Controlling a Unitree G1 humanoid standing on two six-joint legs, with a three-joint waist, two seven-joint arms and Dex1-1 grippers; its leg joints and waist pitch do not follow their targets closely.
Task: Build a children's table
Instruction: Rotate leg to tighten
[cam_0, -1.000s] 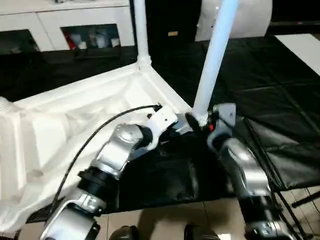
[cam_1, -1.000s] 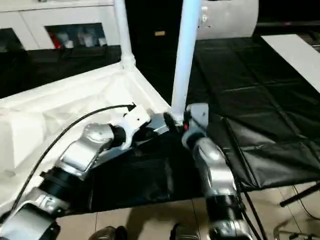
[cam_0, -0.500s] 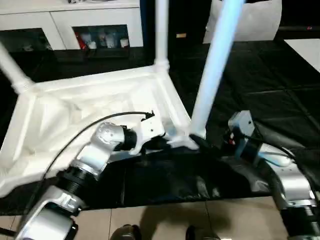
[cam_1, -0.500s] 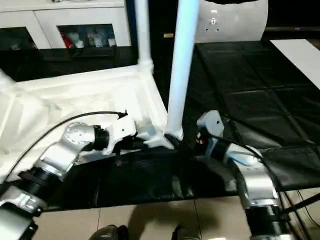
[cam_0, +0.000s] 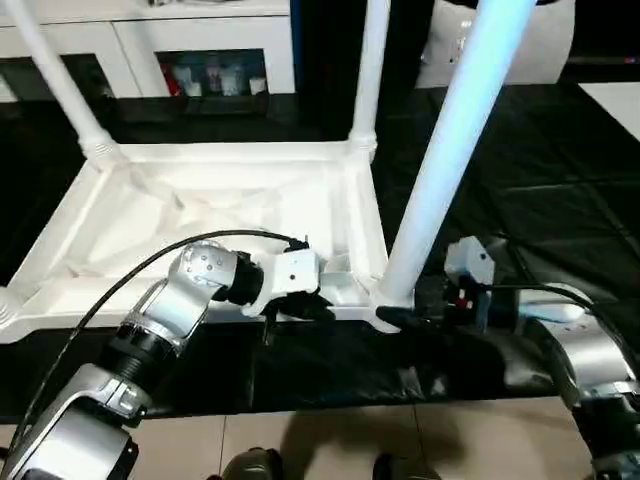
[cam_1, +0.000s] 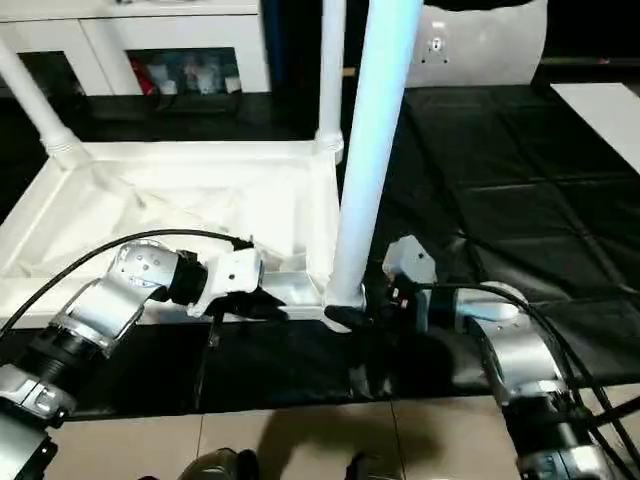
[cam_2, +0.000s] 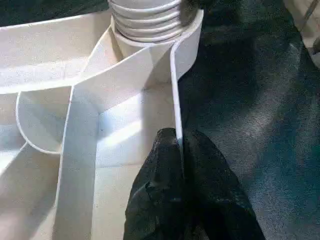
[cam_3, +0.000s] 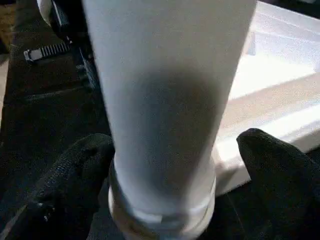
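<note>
Left gripper (cam_2: 179, 165) jaws pinch the table (cam_0: 200, 190) rim; right gripper (cam_3: 165, 185) jaws spread around, seemingly clear of, nearest leg (cam_0: 440, 170)

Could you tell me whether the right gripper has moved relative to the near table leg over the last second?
Yes. The right gripper has swung out to the right side of the near leg and now straddles its base, fingers apart.

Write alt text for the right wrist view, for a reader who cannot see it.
A white table leg rises close in front of the camera, its threaded base seated in a corner socket of the upturned white table top. The right gripper straddles the leg's base, its jaws open, one black finger on each side, over a black-covered work table.
</note>
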